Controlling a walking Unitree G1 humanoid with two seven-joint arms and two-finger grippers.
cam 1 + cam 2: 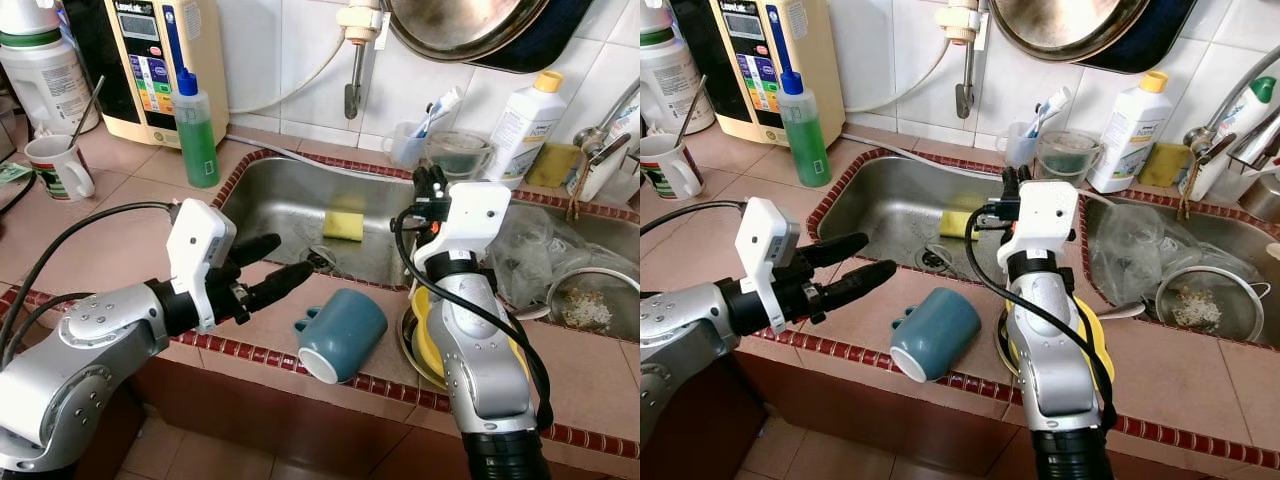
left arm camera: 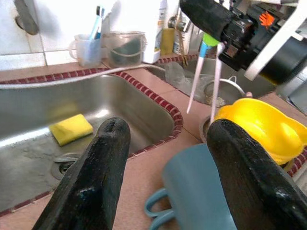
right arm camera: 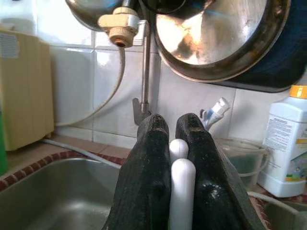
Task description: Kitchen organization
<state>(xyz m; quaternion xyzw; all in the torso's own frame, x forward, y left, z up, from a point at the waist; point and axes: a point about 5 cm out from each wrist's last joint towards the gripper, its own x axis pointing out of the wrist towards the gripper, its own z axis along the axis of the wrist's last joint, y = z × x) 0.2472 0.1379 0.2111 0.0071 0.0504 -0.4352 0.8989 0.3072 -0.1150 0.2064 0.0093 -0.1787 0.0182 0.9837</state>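
**Toothbrushes pinched in right gripper over sink edge**

Right gripper (image 3: pixel 172 158) stands raised above the near rim of the steel sink (image 1: pixel 290 205), fingers pressed together on two slim white toothbrush handles (image 3: pixel 181 191). From the left wrist view the handles (image 2: pixel 205 76) hang down from those fingers, pale pink-white, one with a green and blue section near the top.

Left gripper (image 1: pixel 280 268) hovers over the tiled counter edge (image 1: pixel 240 345), fingers spread and holding nothing, pointing toward a blue mug (image 1: pixel 342 335). Mug lies on its side on the counter in front of the sink, base toward the robot, handle toward the left gripper.

Yellow sponge (image 1: pixel 344 225) sits in the sink basin near the drain. Yellow item (image 2: pixel 261 127) rests in a round dish beside the mug, under the right arm. Clear cup with toothbrushes (image 1: pixel 412 140) stands on the ledge behind the sink. Green soap bottle (image 1: pixel 196 130) stands on the counter to the left.
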